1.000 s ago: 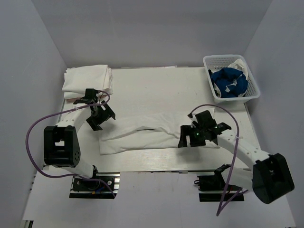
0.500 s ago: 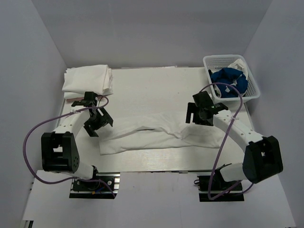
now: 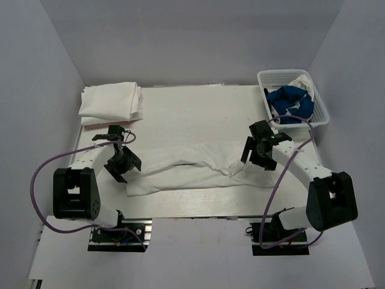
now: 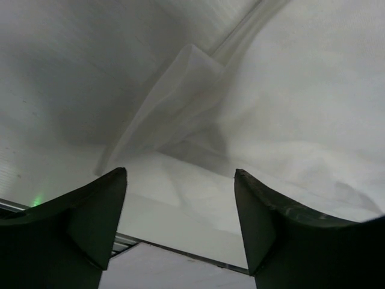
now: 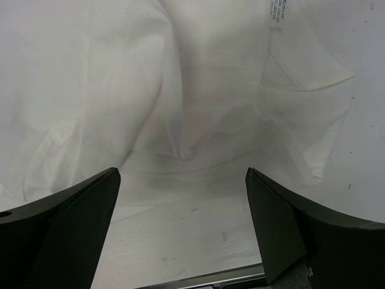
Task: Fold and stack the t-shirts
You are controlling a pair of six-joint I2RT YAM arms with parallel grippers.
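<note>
A long, half-folded white t-shirt [image 3: 192, 168] lies across the middle of the table. My left gripper [image 3: 121, 164] hovers open at the shirt's left end; in the left wrist view the gripper [image 4: 180, 174] has nothing between its fingers and wrinkled cloth [image 4: 271, 108] lies just beyond them. My right gripper [image 3: 256, 153] stands open over the shirt's right end; in the right wrist view the gripper [image 5: 181, 171] frames a bunched fold of the shirt [image 5: 198, 90]. A stack of folded white t-shirts [image 3: 111, 101] sits at the back left. A blue t-shirt [image 3: 290, 103] lies in the basket.
A white lattice basket [image 3: 320, 117] stands at the back right corner and also holds some white cloth [image 3: 301, 81]. The table's near edge [image 4: 180, 251] runs just below the left fingers, and the same edge [image 5: 198, 278] shows under the right ones. Grey walls enclose the table.
The left gripper slid toward the near edge, down to the shirt's left end. The right gripper swung from the shirt's near side back to its right end, then settled slightly nearer.
</note>
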